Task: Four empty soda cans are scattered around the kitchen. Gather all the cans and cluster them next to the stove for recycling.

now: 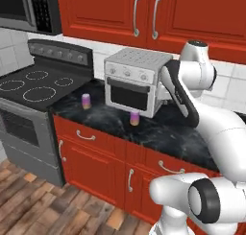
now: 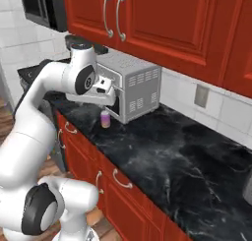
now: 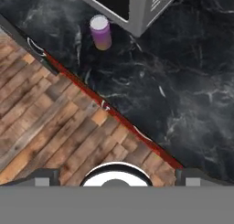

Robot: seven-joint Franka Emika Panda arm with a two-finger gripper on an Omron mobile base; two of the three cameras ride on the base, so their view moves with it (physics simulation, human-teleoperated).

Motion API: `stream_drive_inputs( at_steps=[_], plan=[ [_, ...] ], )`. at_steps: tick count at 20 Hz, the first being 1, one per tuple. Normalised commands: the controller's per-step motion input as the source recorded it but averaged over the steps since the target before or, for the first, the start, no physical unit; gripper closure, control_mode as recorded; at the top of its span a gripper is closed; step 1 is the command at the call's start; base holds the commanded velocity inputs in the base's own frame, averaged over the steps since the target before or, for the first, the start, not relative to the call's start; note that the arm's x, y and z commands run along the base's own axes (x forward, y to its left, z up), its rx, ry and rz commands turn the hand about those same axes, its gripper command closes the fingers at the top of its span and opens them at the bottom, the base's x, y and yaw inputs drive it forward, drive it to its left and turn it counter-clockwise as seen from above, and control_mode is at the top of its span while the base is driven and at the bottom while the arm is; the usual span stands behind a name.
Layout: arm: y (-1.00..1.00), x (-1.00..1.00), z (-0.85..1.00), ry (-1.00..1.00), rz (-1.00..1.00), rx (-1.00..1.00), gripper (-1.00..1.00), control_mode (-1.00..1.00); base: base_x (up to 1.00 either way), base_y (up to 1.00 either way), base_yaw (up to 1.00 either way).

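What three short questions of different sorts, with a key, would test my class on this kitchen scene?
1. True or false: the purple soda can near the stove lies on its side.
2. How many purple soda cans stand on the counter?
3. The nearer can stands in front of the: A) microwave B) toaster oven C) sink.

Key:
1. False: the can by the stove stands upright.
2. Two: the second can is in front of the toaster oven.
3. B.

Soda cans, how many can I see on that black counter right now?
2. One purple can stands near the stove; another can stands in front of the toaster oven. Others may be elsewhere, out of sight.
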Motion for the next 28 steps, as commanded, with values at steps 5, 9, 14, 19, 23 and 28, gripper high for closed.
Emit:
stream_drive_inputs(
  at_steps=[5,9,14,19,23,28],
  plan=[
    [0.0,0.0,0.0,0.0,0.0,0.0,-1.0,1.0,-0.09,0.0,0.88],
    [0.0,0.0,0.0,0.0,0.0,0.0,-1.0,1.0,-0.08,0.0,0.98],
    [0.0,0.0,0.0,0.0,0.0,0.0,-1.0,1.0,-0.08,0.0,1.0],
    [0.0,0.0,0.0,0.0,0.0,0.0,-1.0,1.0,-0.05,0.0,1.0],
    [0.0,0.0,0.0,0.0,0.0,0.0,-1.0,1.0,-0.04,0.0,1.0],
    [0.0,0.0,0.0,0.0,0.0,0.0,-1.0,1.0,0.0,-0.01,0.96]
  ],
)
